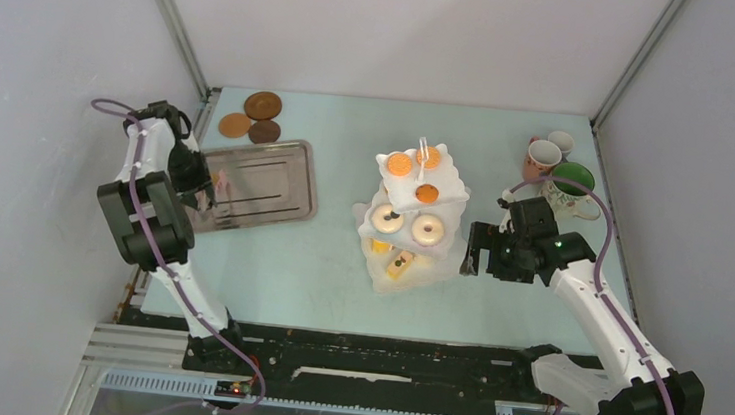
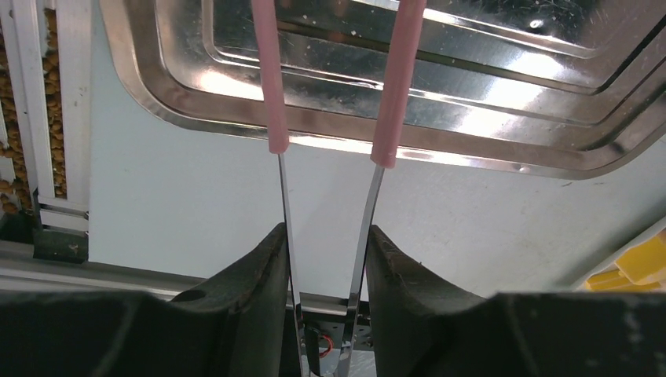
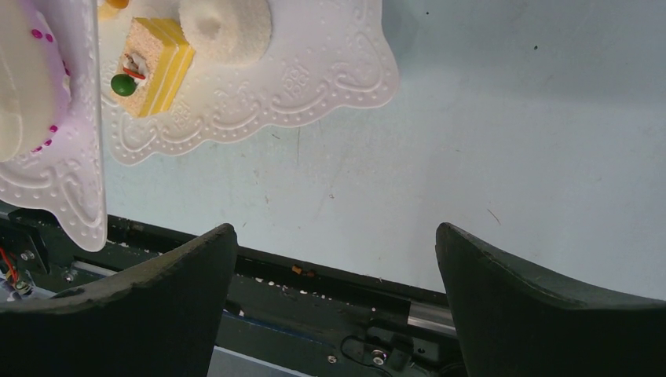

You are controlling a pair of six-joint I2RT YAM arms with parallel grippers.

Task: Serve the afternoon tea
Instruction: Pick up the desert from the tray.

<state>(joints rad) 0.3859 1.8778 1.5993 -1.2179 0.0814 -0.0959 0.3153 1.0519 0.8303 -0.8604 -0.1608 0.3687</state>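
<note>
Gripper on left arm [image 2: 326, 236]: easing open on the bare metal shanks of the pink tongs [image 2: 267, 78], one finger pressing each shank from outside; seen from above at the table's left edge [image 1: 207, 188].
Pink tongs: two arms held slightly apart, pink-sleeved ends reaching out over the near rim of the grey metal tray [image 2: 440, 94].
Grey metal tray: flat on the left part of the pale blue table [image 1: 318, 263], nothing lying in it.
Brown coasters [image 1: 263, 105]: three, clustered just behind the tray's far edge.
White three-tier stand [image 1: 400, 190]: upright at mid-table, well apart from the tray.
Orange biscuits [image 1: 399, 163]: three on the top tier.
Donuts [image 1: 428, 230]: two on the middle tier.
Yellow cake [image 3: 153, 67]: on the bottom tier, topped with a green dot; a second yellow piece just beside it.
Gripper on right arm [image 3: 334, 243]: released, jaws wide and holding nothing, over bare table just right of the stand's bottom tier.
Mugs: far right corner, close together; pink mug [image 1: 541, 160] in front of small pale mug [image 1: 560, 142], green-inside mug [image 1: 571, 185] nearest the right arm.
</note>
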